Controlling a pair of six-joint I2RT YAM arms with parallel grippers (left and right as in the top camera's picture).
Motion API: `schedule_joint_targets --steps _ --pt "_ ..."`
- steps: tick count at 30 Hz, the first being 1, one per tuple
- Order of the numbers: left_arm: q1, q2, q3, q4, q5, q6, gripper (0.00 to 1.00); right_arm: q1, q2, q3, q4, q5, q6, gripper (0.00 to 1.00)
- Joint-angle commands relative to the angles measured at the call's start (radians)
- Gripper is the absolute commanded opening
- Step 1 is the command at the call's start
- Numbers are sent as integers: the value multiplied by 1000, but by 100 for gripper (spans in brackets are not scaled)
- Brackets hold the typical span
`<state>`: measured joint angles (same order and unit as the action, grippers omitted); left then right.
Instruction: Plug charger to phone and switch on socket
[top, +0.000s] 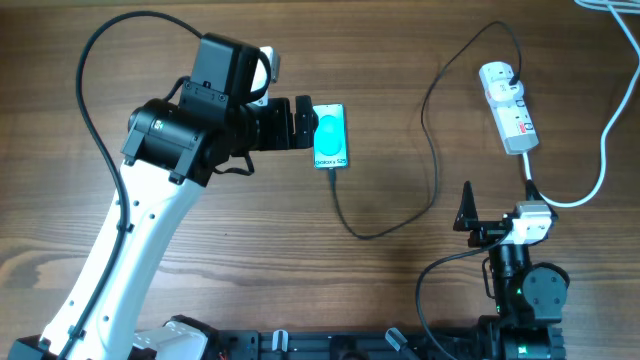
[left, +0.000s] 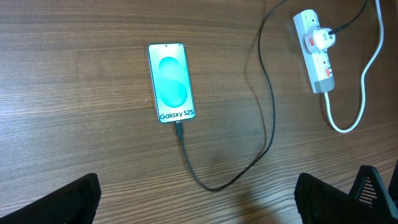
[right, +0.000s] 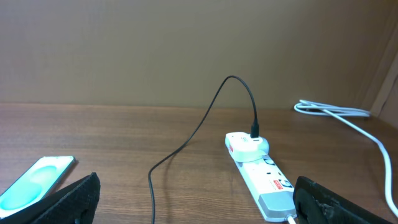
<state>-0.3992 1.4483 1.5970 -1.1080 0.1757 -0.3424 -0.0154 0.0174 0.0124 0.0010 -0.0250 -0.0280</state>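
Observation:
The phone (top: 330, 137) lies flat on the wooden table with its teal-and-white screen lit; it also shows in the left wrist view (left: 171, 82). The black charger cable (top: 372, 233) has its tip in the phone's bottom edge (left: 179, 129), loops right and runs up to a white plug on the socket (top: 508, 108). The socket also shows in the left wrist view (left: 314, 53) and the right wrist view (right: 261, 180). My left gripper (top: 300, 122) hangs high beside the phone, open and empty (left: 193, 205). My right gripper (top: 495, 215) is open and empty below the socket (right: 199, 205).
The socket's thick white cord (top: 600, 170) curves off its lower end and runs up the right side of the table. The robots' own black cables (top: 100, 130) arch over the left arm and near the right arm's base.

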Motion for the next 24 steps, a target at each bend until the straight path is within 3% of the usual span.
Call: schedule_joint_targets --steps 1,16,24 --pt "5 -5 -3 -1 -10 -9 100 6 -14 -7 2 -2 2 100" --pt "16 -41 -21 -22 -102 -6 100 6 -14 -7 2 -2 2 100" --pt "94 -160 -182 61 -106 -6 100 6 -14 -7 2 -2 2 100"
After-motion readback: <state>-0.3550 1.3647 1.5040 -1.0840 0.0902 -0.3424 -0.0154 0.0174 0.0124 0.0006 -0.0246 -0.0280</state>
